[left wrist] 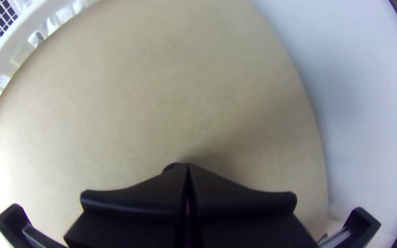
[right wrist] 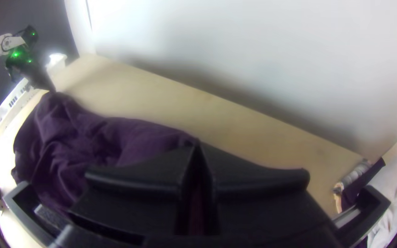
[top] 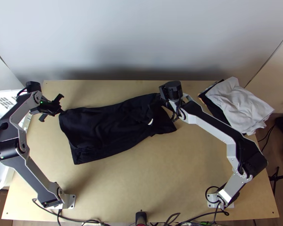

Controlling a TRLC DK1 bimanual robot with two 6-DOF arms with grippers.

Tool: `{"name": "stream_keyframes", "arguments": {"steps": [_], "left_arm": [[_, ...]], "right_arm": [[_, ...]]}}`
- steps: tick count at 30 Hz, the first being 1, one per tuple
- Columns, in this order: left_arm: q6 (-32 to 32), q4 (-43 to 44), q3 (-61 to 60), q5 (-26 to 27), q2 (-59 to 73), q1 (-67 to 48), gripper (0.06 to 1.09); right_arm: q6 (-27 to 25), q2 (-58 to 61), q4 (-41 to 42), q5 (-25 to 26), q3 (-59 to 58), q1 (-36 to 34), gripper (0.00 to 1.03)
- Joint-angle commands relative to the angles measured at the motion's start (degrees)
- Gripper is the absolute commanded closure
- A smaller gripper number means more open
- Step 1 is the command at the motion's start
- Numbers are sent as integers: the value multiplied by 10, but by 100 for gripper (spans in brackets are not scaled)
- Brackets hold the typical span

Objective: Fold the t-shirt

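Dark shirt (top: 107, 124) lies aslant across the left & mid worktop (top: 171, 173), long & roughly spread, w/ creases & rumpled bits; can't tell how many layers. Left gripper (top: 59, 110) is at its far-left corner, fingers (left wrist: 134, 197) pressed together on a pinch of cloth; in the right wrist view the cloth peaks up to its tips. Right gripper (top: 153, 104) is at the far edge toward the shirt's right end, fingers (right wrist: 253, 177) closed on cloth too, w/ dark fabric running up to the tips.

Edges: far edge runs btwn the 2 grippers, higher up the worktop at the right. Left edge slants from the left gripper down to the near-left corner; near edge climbs from there toward the right end, which sticks out past the right gripper as a blunt point. Small white patch (top: 150, 122) shows near that end.

Room: biggest bare area is on the near side, btwn shirt & the cables (top: 75, 219) along the near edge. Far side has a narrower strip before the wall (top: 141, 41), widest at the left. Left side is tight: basket (top: 5, 177) sits at the worktop's left edge, w/ the left arm (top: 36, 174) over that side. Bare wood also btwn shirt & the far-right cloth pile (top: 239, 101), but the right arm (top: 213, 131) crosses above it.
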Motion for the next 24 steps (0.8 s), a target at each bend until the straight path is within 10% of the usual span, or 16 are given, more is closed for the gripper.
{"name": "stream_keyframes", "arguments": {"steps": [1,24], "left_arm": [[-2,13,2,7,-56,2,105],[-137,154,51,239,-375,-34,105]], "right_arm": [[0,-24,1,-1,22,-10,100],[0,-215,-81,-1,160,-76,100]]}}
